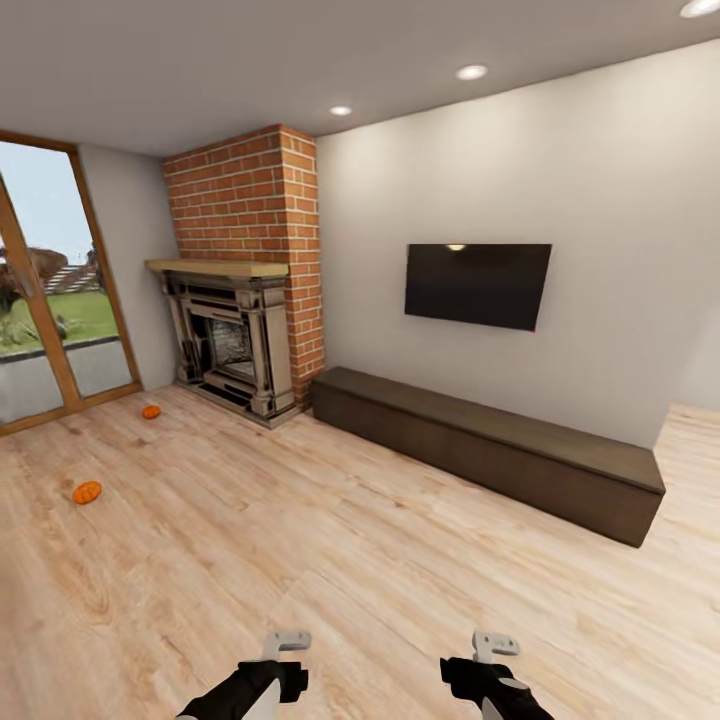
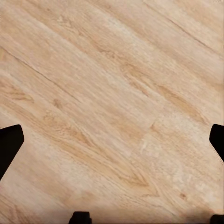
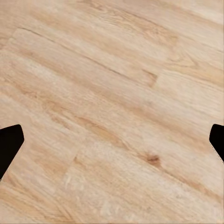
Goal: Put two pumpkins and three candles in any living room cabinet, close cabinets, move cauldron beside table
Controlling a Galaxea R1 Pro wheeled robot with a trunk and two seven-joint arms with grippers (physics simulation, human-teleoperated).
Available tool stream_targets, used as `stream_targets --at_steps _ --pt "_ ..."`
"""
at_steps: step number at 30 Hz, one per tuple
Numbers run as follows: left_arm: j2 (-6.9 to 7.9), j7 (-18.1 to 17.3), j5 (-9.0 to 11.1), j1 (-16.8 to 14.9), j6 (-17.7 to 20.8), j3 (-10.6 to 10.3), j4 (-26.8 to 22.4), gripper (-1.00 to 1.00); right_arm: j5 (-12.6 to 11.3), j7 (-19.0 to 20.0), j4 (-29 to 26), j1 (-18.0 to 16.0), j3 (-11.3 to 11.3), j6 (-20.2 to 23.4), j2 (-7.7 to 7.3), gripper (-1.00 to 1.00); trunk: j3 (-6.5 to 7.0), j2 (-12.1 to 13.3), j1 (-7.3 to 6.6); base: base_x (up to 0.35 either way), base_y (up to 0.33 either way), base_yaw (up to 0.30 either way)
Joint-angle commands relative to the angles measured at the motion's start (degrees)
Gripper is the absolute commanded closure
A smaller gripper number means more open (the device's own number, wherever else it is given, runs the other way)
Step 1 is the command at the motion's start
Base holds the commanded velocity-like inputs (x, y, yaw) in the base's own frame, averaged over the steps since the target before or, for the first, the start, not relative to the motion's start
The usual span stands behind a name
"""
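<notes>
— Living room, by the look of it: pale plank floor [image 1: 330,560], a brick fireplace [image 1: 240,340] in the corner, a black TV [image 1: 477,284] on the wall. Where are the things we need?

— Two pumpkins lie on the floor well ahead of the jaws and off to the left arm's side. The nearer pumpkin [image 1: 87,492] sits out in the open; the farther pumpkin [image 1: 151,411] lies close to the fireplace hearth. The cabinet [image 1: 490,450] runs along the wall under the TV, ahead and toward the right arm's side, its fronts all flush, so it reads as closed.

— And the hands?

— The left gripper [image 1: 285,645] and right gripper [image 1: 493,645] hang low over bare floor, well apart from everything. Each wrist camera shows the dark fingertips at opposite edges with only planks between, so both sets of jaws stand wide and hold nothing.

— Why held like that?

— My guess: arms are tucked for driving, jaws ready for a pick. Nothing is stowed yet; approaching the nearer pumpkin looks like the sensible first step.
</notes>
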Motion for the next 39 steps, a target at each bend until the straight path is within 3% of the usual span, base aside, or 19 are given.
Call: stream_targets --at_steps 1,10,26,39 --pt "0.02 0.40 0.56 -0.04 0.27 -0.49 -0.11 -1.00 -0.40 -0.50 -0.14 -0.03 0.45 0.28 -0.07 -1.00 -0.09 -0.07 0.05 0.323 -0.126 0.115" --pt "0.02 0.40 0.56 -0.03 0.26 -0.49 -0.11 -1.00 -0.40 -0.42 -0.14 -0.04 0.47 0.28 -0.09 -1.00 -0.09 -0.07 0.05 0.318 -0.138 0.058" --pt "0.02 0.40 0.56 -0.03 0.26 -0.49 -0.11 -1.00 -0.35 -0.42 -0.14 -0.04 0.48 0.28 -0.11 -1.00 -0.09 -0.07 0.05 0.317 -0.094 0.251" --pt "0.02 0.40 0.56 -0.03 0.26 -0.49 -0.11 -1.00 -0.39 -0.33 -0.14 -0.03 0.45 0.28 -0.12 -1.00 -0.09 -0.07 0.05 0.321 -0.003 0.028"
